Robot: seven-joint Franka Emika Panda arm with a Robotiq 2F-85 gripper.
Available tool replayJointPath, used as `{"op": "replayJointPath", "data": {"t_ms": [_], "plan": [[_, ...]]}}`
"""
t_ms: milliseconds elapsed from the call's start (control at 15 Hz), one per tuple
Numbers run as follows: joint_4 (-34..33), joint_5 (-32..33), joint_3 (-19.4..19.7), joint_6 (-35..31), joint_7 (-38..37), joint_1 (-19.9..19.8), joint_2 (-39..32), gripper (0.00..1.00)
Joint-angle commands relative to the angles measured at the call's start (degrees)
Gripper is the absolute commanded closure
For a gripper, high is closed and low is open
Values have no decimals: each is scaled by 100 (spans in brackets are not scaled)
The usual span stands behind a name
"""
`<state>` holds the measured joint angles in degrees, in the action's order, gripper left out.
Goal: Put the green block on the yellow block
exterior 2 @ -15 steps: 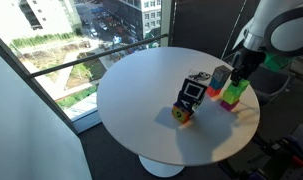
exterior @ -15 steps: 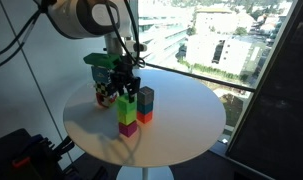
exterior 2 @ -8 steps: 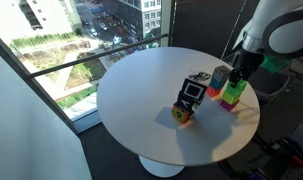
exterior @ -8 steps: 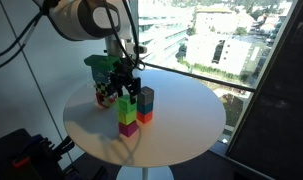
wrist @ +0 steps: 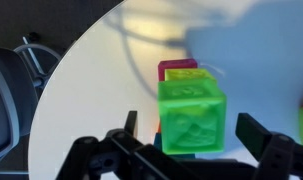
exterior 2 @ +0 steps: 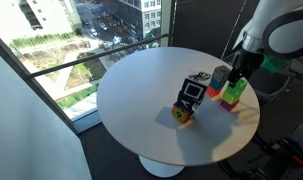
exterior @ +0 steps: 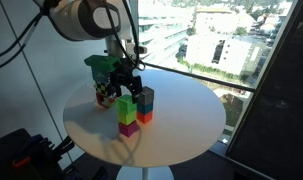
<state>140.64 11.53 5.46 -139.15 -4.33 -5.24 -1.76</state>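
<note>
The green block (wrist: 193,117) sits on top of the yellow block (wrist: 189,75), which rests on a magenta cube (wrist: 175,66). In both exterior views this stack of three stands on the round white table (exterior: 181,130), with green block (exterior: 125,103) over yellow block (exterior: 126,116). My gripper (wrist: 194,128) straddles the green block, open. Its fingers (wrist: 257,131) stand clear of the block's sides, with a gap showing on each side. From the opposite side the gripper (exterior 2: 234,80) hangs over the green block (exterior 2: 234,89) and yellow block (exterior 2: 231,97).
A dark blue-grey cube (exterior: 145,98) on a teal cube on an orange-red cube (exterior: 144,116) stands right beside the stack. A black-and-white patterned cube (exterior 2: 192,93) sits on another small block (exterior 2: 181,114) further along the table. A green part is fixed to the arm's wrist.
The jaws have spread apart and let go of the green block, which stays on the yellow block. The arm has hardly moved.
</note>
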Motion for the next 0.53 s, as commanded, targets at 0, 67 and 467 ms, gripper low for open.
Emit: {"op": "replayJointPath", "data": {"t_ms": [0, 67, 467], "plan": [[-74, -162, 4, 178, 113, -5, 160, 0], [-80, -214, 1, 196, 143, -5, 185, 0], [-89, -630, -1, 443, 403, -6, 437, 0]]}}
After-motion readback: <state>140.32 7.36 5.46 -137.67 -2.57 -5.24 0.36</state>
